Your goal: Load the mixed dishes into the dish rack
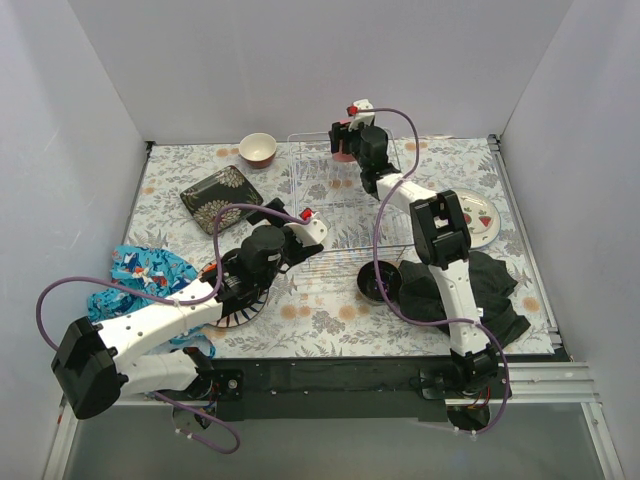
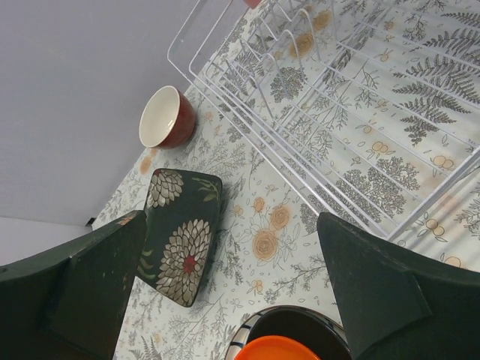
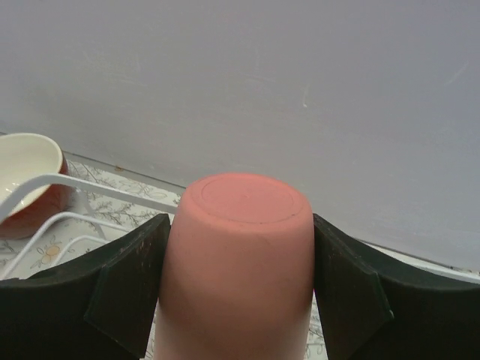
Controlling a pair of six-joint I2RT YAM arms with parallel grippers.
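From above, the right fingers (image 1: 338, 135) hold the cup (image 1: 343, 155) at the far end of the rack (image 1: 330, 205), upside down, we judge so that it drains. The red bowl (image 1: 258, 150) and black plate (image 1: 222, 198) wait on the desk (image 1: 330, 320) outside the rack.

At the left wrist, the left fingers (image 2: 97, 285) stand wide apart and empty near the black plate. We take it they are poised there for a later pick, with the rack (image 2: 322, 112) just beyond.

At the right wrist, both right fingers (image 3: 127, 285) press the sides of the cup (image 3: 236, 255). They are spread fairly wide because the cup fills the gap, and its base faces us.
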